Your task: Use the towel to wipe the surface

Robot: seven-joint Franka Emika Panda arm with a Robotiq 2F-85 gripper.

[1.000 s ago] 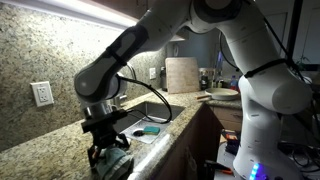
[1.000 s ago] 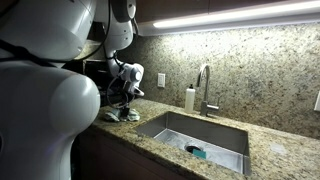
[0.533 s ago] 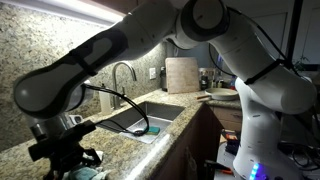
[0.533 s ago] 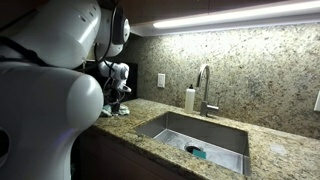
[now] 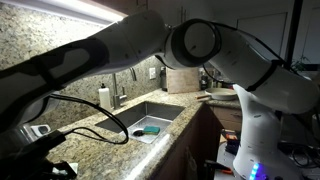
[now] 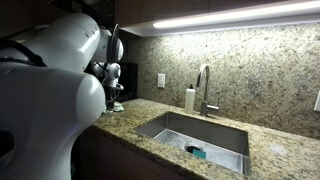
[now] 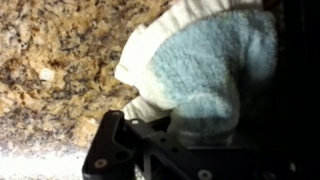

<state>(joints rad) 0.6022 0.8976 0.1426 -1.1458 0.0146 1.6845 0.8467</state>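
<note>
The towel [image 7: 205,65] is light blue terry with a white edge and lies bunched on the speckled granite counter [image 7: 55,60] in the wrist view. My gripper [image 7: 185,128] is shut on the towel's lower part and presses it onto the counter. In an exterior view the gripper [image 6: 110,88] is at the far left end of the counter, half hidden behind the robot's white body, with a bit of towel [image 6: 117,105] under it. In an exterior view the gripper [image 5: 58,169] sits at the bottom left corner, mostly cut off.
A steel sink [image 6: 200,132] with a blue sponge [image 6: 197,152] is set in the counter, with a faucet [image 6: 205,85] and a soap bottle [image 6: 189,98] behind it. The backsplash carries an outlet [image 6: 160,80]. A cutting board [image 5: 181,75] leans beyond the sink [image 5: 150,115].
My gripper has dragged the towel along the counter, away from the sink toward the counter's end, and has almost left one exterior view.
</note>
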